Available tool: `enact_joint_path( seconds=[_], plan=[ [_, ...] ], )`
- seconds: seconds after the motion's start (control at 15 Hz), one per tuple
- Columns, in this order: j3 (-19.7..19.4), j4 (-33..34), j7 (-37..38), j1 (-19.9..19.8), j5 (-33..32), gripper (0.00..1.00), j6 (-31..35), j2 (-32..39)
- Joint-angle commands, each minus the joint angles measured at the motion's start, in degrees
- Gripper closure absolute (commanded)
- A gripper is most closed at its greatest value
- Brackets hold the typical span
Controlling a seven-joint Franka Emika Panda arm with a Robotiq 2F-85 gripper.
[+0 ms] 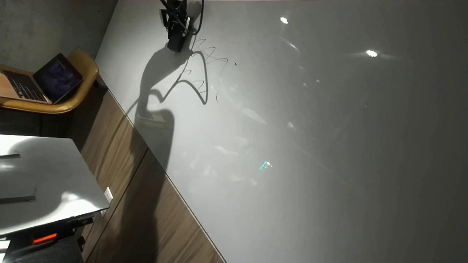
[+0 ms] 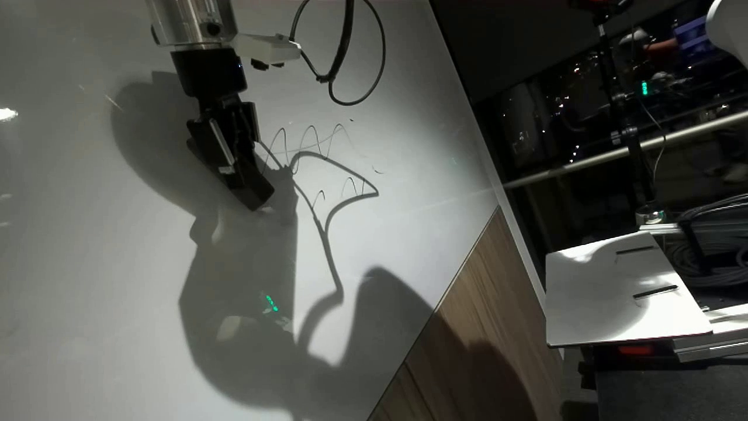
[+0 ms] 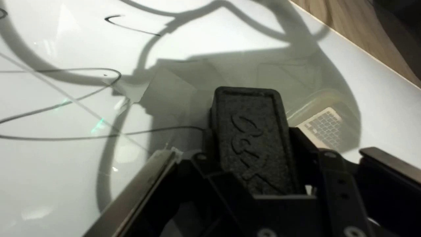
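Jutting from the gripper is a dark eraser.

Chair: in an exterior view set well back and tilted, facing the white board, beside a board corner.
Black stand: in an exterior view likewise tilted, nearer the gripper.
Shared by both exterior views: gripper, board edge, wood panelling, metal plate.
Wrist view: close to the board, looking along the gripper past a black block; marker lines shared with both exterior views.
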Motion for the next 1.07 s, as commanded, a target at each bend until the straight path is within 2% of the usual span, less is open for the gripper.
enact_joint_path(
  seconds=[0.0, 0.27, 0.6, 0.67, 1.0],
  plan=[
    [-1.6, 5.0, 1.4, 1.4, -1.9, 0.68, -4.7, 2.0],
    [-3.3, 3.0, 2.7, -1.1, -1.7, 0.68, -5.7, 0.7],
    [-4.4, 0.6, 8.5, -1.5, -1.7, 0.68, -7.5, -1.4],
    [-6.3, -1.8, 5.5, -4.9, -0.2, 0.68, -4.6, -2.7],
    [-9.5, -8.1, 6.0, -9.9, -0.1, 0.68, -2.8, -7.1]
  ],
)
